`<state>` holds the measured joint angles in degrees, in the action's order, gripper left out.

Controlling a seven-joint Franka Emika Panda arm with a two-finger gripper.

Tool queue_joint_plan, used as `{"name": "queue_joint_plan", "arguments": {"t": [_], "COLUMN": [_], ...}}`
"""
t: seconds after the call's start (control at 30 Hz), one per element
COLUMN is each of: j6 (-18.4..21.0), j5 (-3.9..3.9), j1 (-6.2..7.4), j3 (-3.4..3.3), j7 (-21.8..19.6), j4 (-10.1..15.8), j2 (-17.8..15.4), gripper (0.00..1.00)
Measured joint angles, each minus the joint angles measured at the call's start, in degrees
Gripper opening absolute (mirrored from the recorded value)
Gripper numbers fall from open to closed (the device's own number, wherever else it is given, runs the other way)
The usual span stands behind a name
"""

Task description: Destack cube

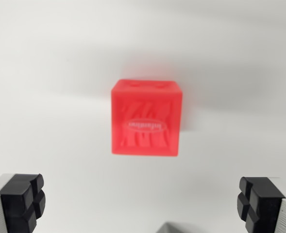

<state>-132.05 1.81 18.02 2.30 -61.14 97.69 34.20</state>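
Finger pads: two black pads [21, 201] sat nearest the camera, one in each bottom corner of the wrist view, each carried on a pale grey finger body that ran off the lower edge.
Pad detail: each pad's face was cut by a cross-shaped groove into rounded blocks.
Gripper [140, 204]: its fingers stood released and spread wide, one at the wrist view's left and one at the wrist view's right, with bare surface between them and nothing in their grasp.
Grey edge: a small pale grey shape [174, 228] showed at the bottom edge, between the pads and a little toward the wrist view's right; what it belonged to could not be told.
Red cube [146, 119]: it lay beyond the fingers, near the middle of the frame, well apart from both pads and touched by neither.
Cube faces: the face toward the camera bore raised slanting ridges and an oval badge with lettering too blurred to read; a narrower face above it showed two shallow marks.
Cube sharpness: the whole block was soft and out of focus, its edges glowing slightly against the background.
Stack: whether another block sat under the red one could not be told from this angle.
Surface [50, 97]: plain white and matte, it filled the rest of the view.
Shadow [206, 73]: a soft grey band lay on the surface behind and around the cube, farthest from the camera.
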Motion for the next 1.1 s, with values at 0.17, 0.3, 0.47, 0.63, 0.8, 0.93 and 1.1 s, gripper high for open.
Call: {"name": "queue_joint_plan", "arguments": {"t": [0.17, 0.3, 0.47, 0.63, 0.8, 0.93, 1.1], "j6": [2.1, 4.1, 6.3, 8.6, 10.8, 12.6, 14.5], "j5": [-0.06, -0.11, -0.19, -0.27, -0.33, -0.36, -0.39], "j1": [0.00, -0.01, -0.01, -0.01, -0.01, -0.01, -0.01], "j3": [0.02, 0.04, 0.06, 0.07, 0.08, 0.09, 0.10], "j7": [0.1, 0.1, 0.2, 0.3, 0.4, 0.5, 0.5], "j4": [-0.2, -0.6, -1.3, -2.1, -3.1, -4.1, -5.2], "j2": [-1.9, -3.4, -5.0, -6.4, -7.6, -8.5, -9.3], "gripper": [1.00, 1.00, 1.00, 1.00, 1.00, 1.00, 1.00]}}
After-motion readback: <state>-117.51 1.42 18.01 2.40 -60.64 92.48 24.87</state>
